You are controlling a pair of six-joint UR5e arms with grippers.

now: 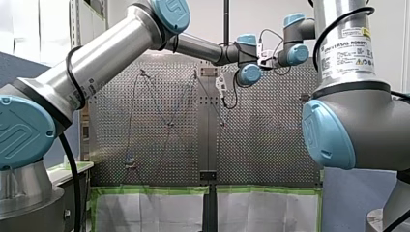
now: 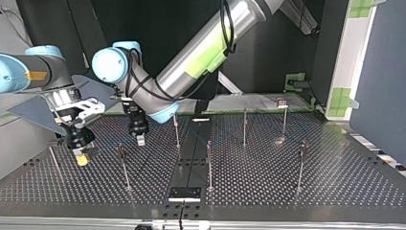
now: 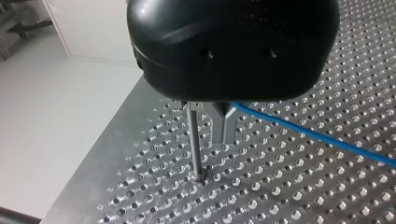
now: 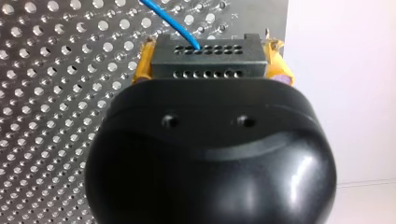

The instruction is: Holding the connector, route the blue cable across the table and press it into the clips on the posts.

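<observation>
Between my right jaws: connector (image 4: pixel 208 60), blue cable (image 4: pixel 173 21) plugged in.

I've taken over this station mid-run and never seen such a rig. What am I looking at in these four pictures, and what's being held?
Two robot arms work over a perforated table with upright posts. The front view looks from behind the arms; the top view faces them, so sides cross: my right gripper, yellow-padded, is at its left, my left gripper beside it. The other two pictures come from wrist cameras. In the right wrist view, yellow pads clamp a dark connector, with the blue cable entering it. In the left wrist view the cable runs past my left gripper, beside a post.
</observation>
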